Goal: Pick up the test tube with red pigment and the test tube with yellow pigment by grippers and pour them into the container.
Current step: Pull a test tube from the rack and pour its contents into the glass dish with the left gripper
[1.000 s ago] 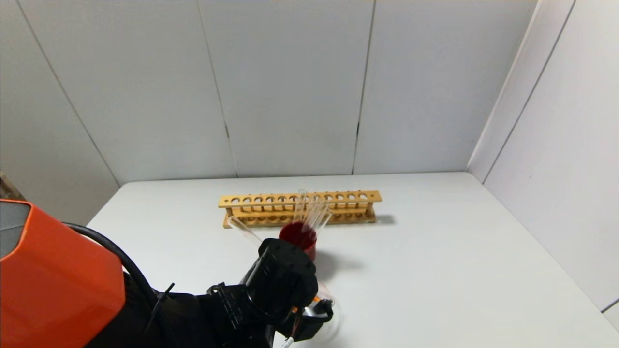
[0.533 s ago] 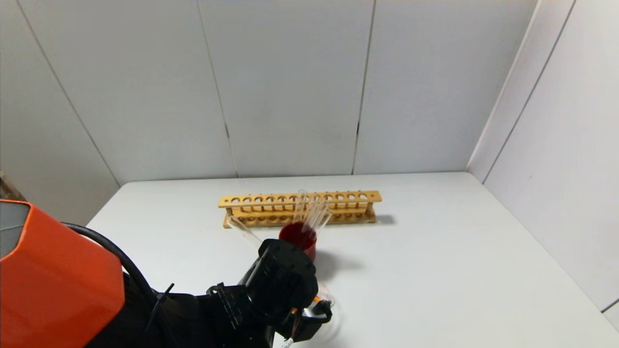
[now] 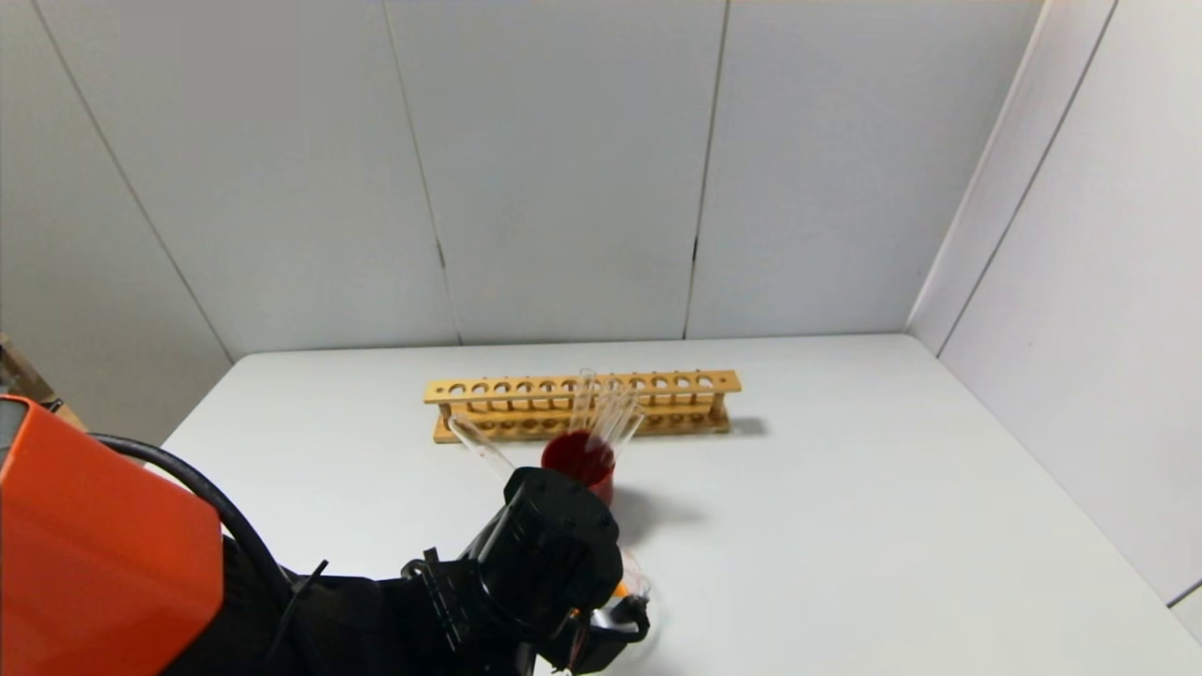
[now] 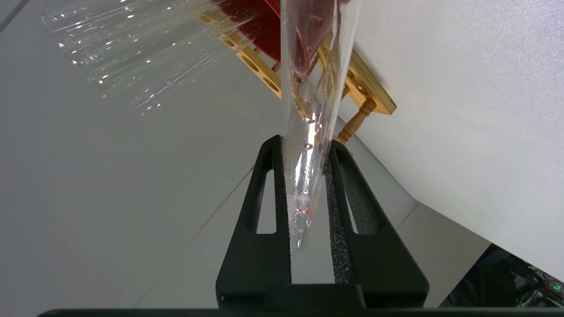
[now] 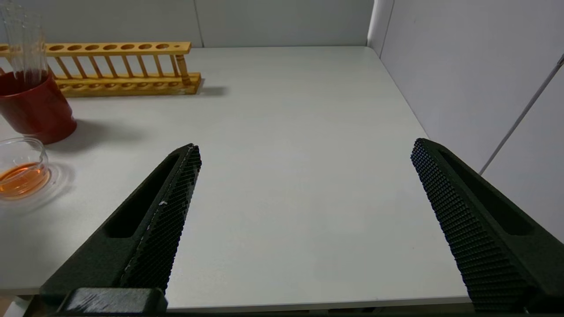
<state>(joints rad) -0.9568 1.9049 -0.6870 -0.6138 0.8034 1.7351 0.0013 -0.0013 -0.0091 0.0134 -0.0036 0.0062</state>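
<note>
1. My left hand (image 4: pixel 308 193) is closed on the red tube (image 4: pixel 308 132), gripping near one end; the tube juts up and back over the desk (image 3: pixel 845 526), just before the rack (image 3: pixel 582 404).
2. Thin, slick glass, I judge: light but fragile, so moderate squeeze.
3. The cup (image 5: pixel 20 171) holds orange liquid beside the red beaker (image 5: pixel 37 114).
4. My right hand (image 5: pixel 304 211) hangs wide open and empty over open desk; I can't pick out the yellow tube.

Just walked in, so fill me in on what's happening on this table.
The left gripper is shut on a thin clear glass test tube streaked with red, near the low clear glass cup, which holds orange liquid. The right gripper hangs open, away from them. More clear tubes stand in the red cup before the wooden rack.
</note>
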